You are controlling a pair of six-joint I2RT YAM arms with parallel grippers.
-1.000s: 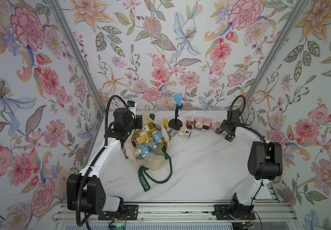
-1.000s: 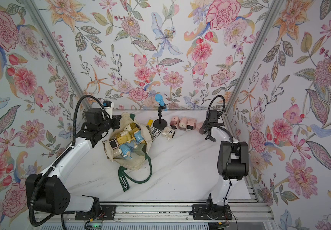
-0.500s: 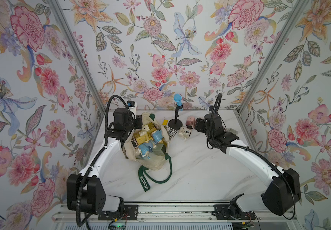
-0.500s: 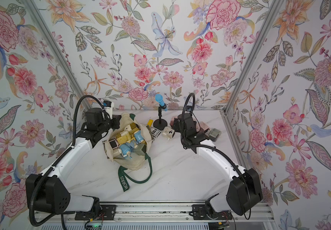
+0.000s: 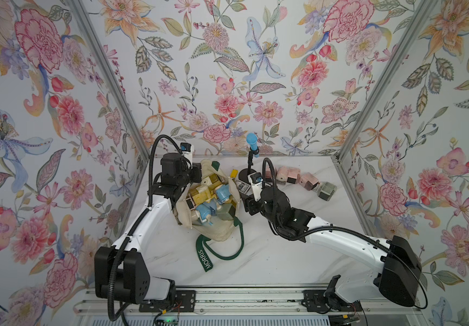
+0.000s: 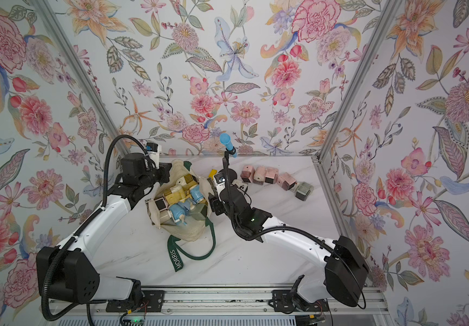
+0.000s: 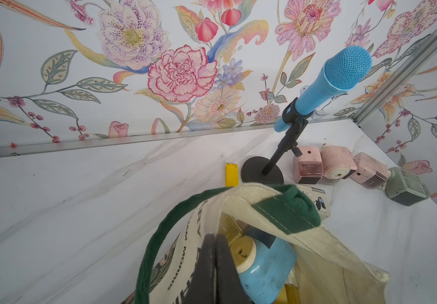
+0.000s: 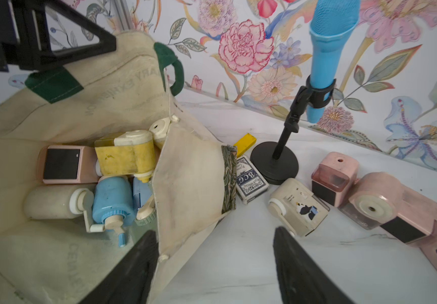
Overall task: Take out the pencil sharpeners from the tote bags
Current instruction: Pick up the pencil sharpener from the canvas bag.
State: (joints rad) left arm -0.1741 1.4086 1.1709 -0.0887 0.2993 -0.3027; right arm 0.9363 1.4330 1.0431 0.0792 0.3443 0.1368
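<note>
L gripper (image 7: 214, 243) pinched on tote bag (image 5: 213, 231) rim, holds mouth open | R gripper (image 8: 213, 231) jaws wide, empty, at bag lip | pencil sharpeners (image 5: 208, 197) heaped inside, 9 o'clock of R | adv: clear canvas lip first, close across blue sharpener (image 8: 113, 200) body (prob. topmost), not its crank.

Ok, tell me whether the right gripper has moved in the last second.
Yes. The right gripper swung left, from the pink sharpeners past the microphone stand to the tote bag.
</note>
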